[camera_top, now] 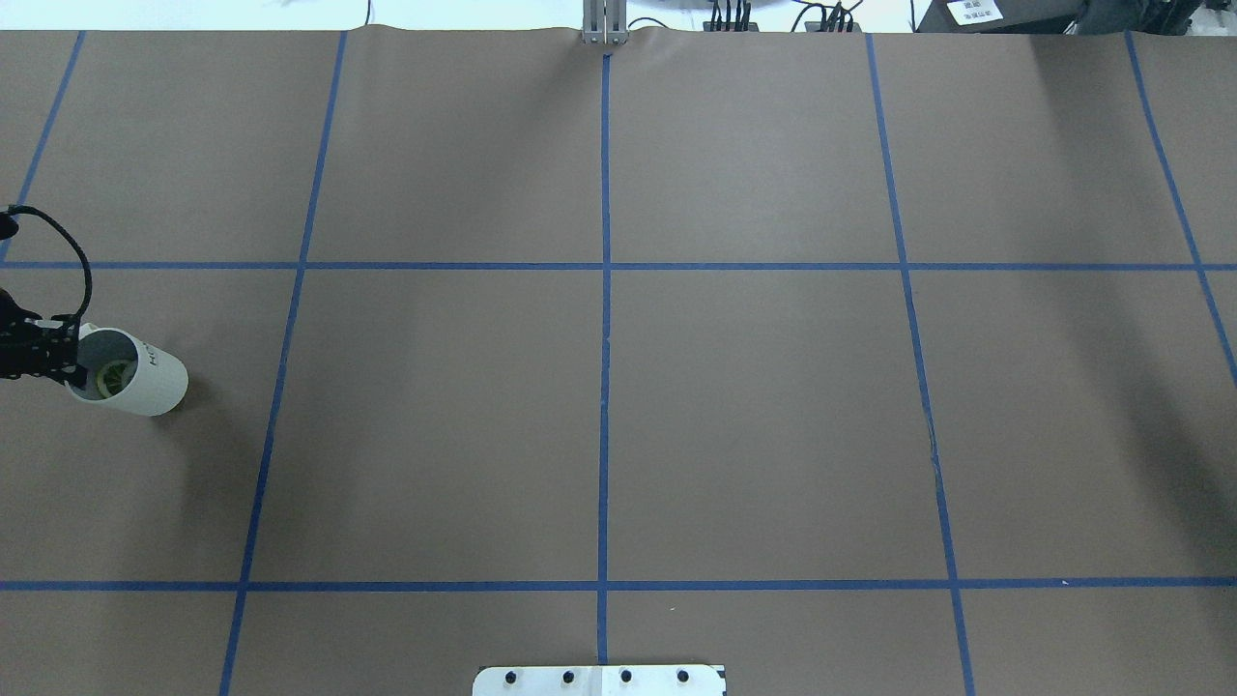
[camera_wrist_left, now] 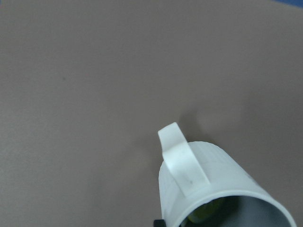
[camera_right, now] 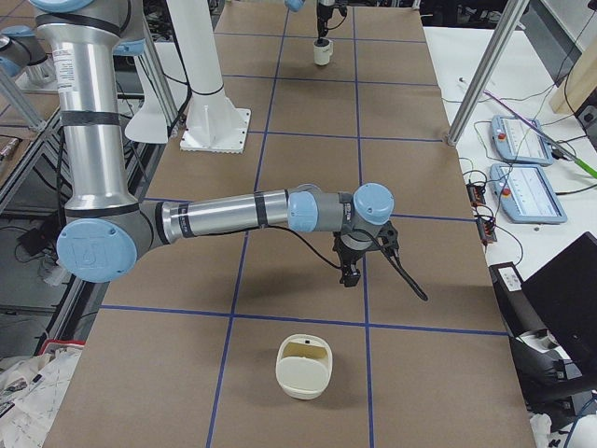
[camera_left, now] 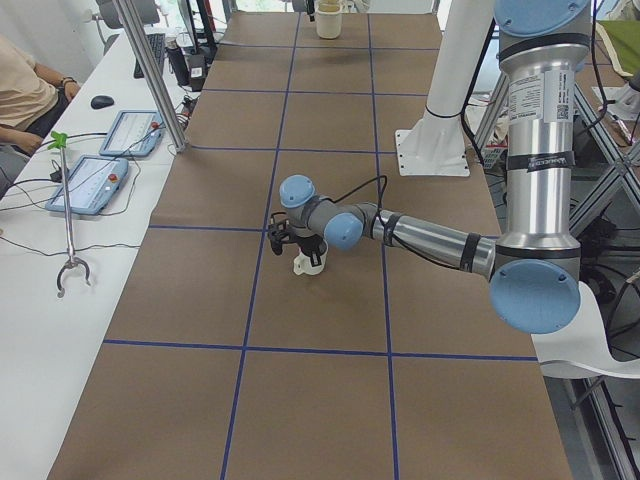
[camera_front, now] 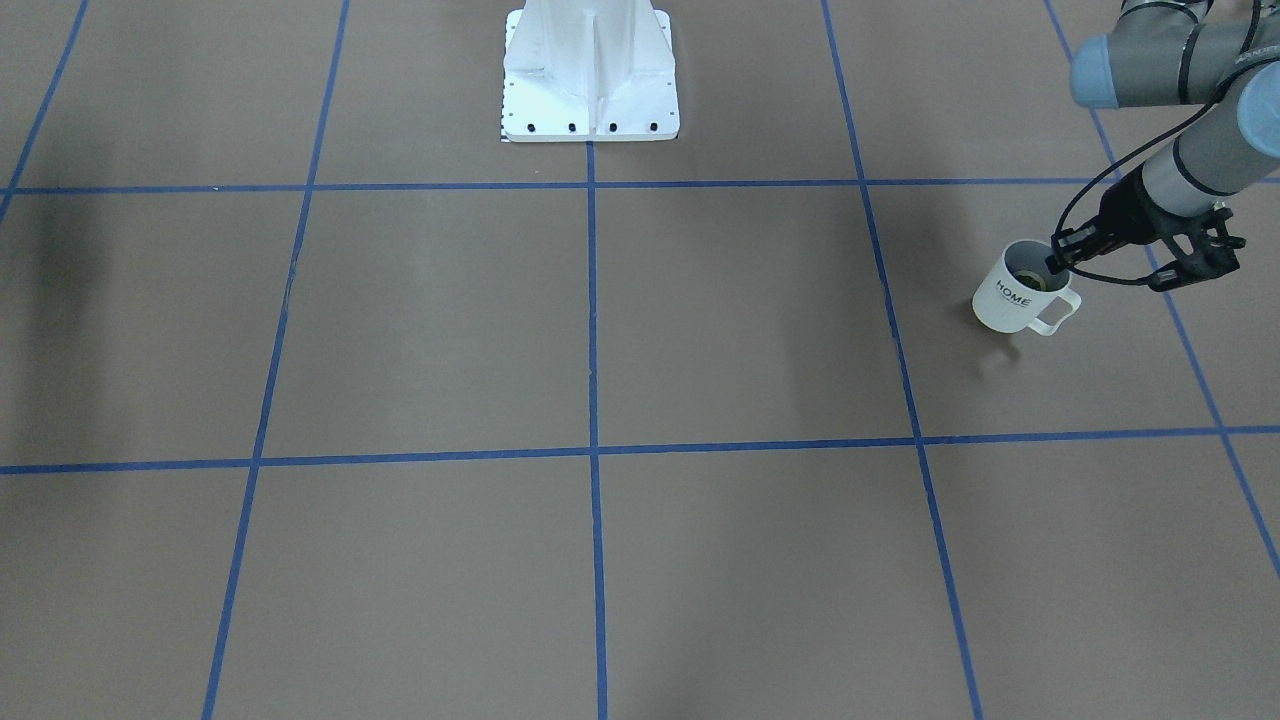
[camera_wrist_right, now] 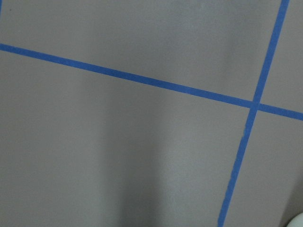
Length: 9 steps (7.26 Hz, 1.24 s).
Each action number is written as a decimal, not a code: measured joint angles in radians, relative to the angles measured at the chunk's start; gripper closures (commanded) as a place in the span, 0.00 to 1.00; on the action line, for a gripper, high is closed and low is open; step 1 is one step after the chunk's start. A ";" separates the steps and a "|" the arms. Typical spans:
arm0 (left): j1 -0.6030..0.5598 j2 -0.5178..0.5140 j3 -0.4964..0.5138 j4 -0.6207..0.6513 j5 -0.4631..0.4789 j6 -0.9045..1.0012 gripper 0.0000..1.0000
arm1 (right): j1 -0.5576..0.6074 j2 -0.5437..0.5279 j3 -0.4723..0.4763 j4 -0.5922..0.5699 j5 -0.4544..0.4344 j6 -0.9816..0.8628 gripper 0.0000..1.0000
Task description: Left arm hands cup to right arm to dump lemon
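My left gripper (camera_front: pixel 1055 265) is shut on the rim of the white "HOME" cup (camera_front: pixel 1012 295), one finger inside and one outside. It holds the cup tilted just above the table at my far left. The lemon (camera_front: pixel 1030 278) lies inside the cup. The overhead view shows the left gripper (camera_top: pixel 68 362), the cup (camera_top: pixel 140 375) and the lemon (camera_top: pixel 114 377). The left wrist view shows the cup's handle (camera_wrist_left: pixel 182 158). My right gripper (camera_right: pixel 353 273) points down over the table's right part; it shows in the exterior right view and at the top of the left view, and it is open.
A cream container (camera_right: pixel 303 367) stands on the table near my right end, in front of the right gripper. The white robot pedestal (camera_front: pixel 590 75) stands at the table's robot side. Blue tape lines (camera_top: pixel 604 290) grid the brown table. A side bench holds tablets (camera_left: pixel 85 180).
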 measured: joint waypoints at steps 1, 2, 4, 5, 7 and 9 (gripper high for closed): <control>0.000 -0.053 -0.028 0.054 -0.023 -0.025 1.00 | -0.015 0.002 0.006 0.057 0.009 0.013 0.00; 0.000 -0.136 -0.051 0.137 -0.034 -0.060 1.00 | -0.044 0.000 0.012 0.176 0.011 0.061 0.00; 0.029 -0.379 -0.066 0.393 -0.034 -0.137 1.00 | -0.135 -0.005 0.017 0.518 -0.054 0.288 0.00; 0.066 -0.492 -0.066 0.507 -0.026 -0.178 1.00 | -0.209 -0.004 0.021 0.706 -0.146 0.441 0.01; 0.155 -0.651 -0.053 0.587 0.024 -0.314 1.00 | -0.410 0.003 0.057 0.941 -0.402 0.678 0.01; 0.217 -0.778 0.011 0.596 0.057 -0.449 1.00 | -0.634 0.023 0.142 1.000 -0.690 0.835 0.01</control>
